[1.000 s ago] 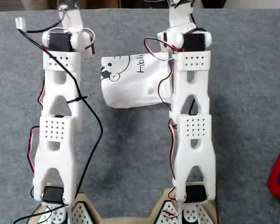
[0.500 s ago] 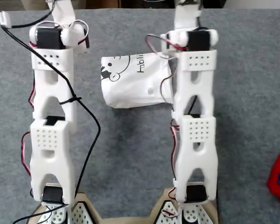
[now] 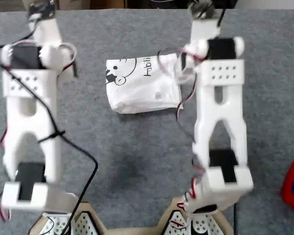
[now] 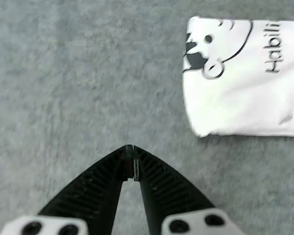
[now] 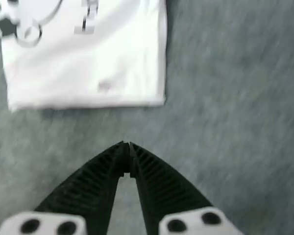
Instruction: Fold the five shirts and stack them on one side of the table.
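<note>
white perforated arms (image 3: 27, 83); black servos (image 3: 24, 56); red, black cables (image 3: 95, 166); ribbed black grippers (image 4: 130, 161) (image 5: 126, 159)

The worktop (image 3: 137, 147) is covered in a grey, felt-like cloth with a fine, mottled nap (it looks the same close up in both wrist views). Beyond its far edge runs a narrow brown strip (image 3: 108, 4) of wood, with darker patches beside it. At the near edge lies a pale wooden board (image 3: 132, 229). The light is even, and a soft shadow (image 3: 130, 169) lies on the cloth.
</note>
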